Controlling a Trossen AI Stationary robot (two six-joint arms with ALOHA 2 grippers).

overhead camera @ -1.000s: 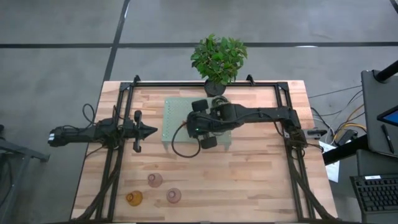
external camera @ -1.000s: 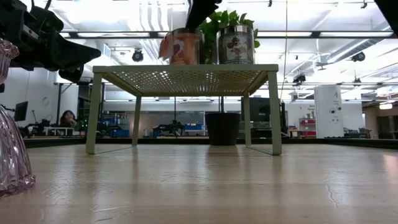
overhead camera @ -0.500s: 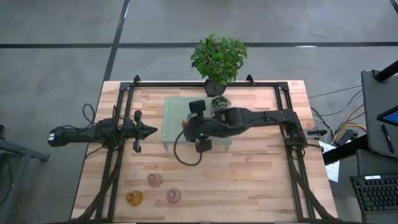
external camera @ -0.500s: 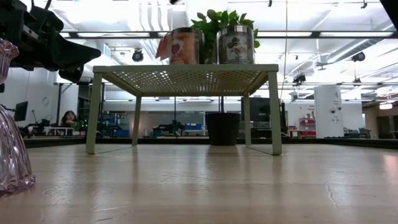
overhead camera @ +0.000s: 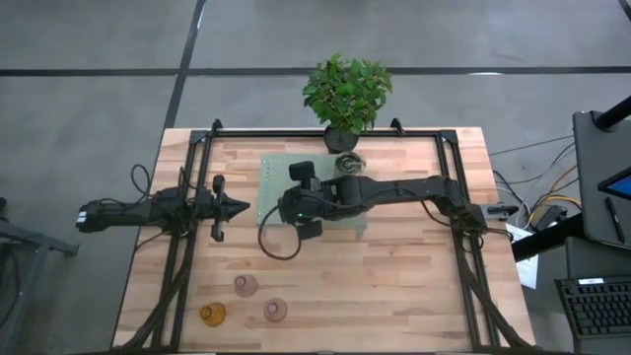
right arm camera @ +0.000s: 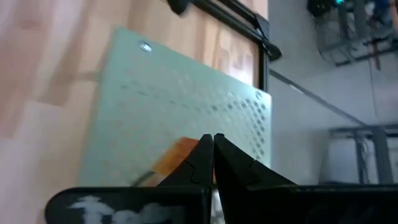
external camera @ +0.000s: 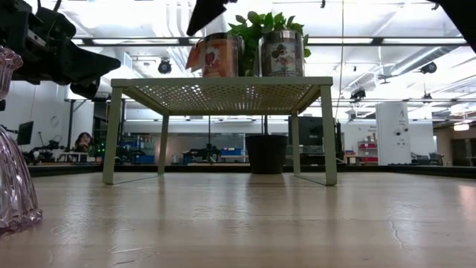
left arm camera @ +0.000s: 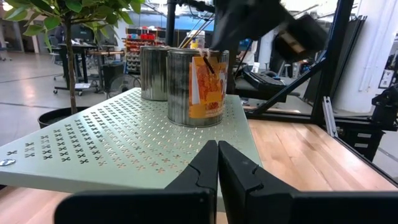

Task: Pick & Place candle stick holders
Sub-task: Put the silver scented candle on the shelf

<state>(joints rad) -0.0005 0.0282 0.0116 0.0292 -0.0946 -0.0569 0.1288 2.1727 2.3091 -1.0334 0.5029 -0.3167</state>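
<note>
While my overhead camera hides most of the pale green stand [overhead camera: 271,182] beneath the right arm, the low view shows me two silver holders [external camera: 282,53] standing side by side on its top, one carrying an orange tag. From above I can make out only one silver holder [overhead camera: 348,163], near the plant [overhead camera: 346,92]. My right gripper [right arm camera: 212,152] hangs over the stand, fingers pressed together and empty, as its own wrist camera confirms. My left gripper [left arm camera: 218,163] waits beside the stand's edge, fingers likewise together. Three glass holders [overhead camera: 245,286] sit at the table's front left corner, two pinkish and one amber [overhead camera: 212,315].
</note>
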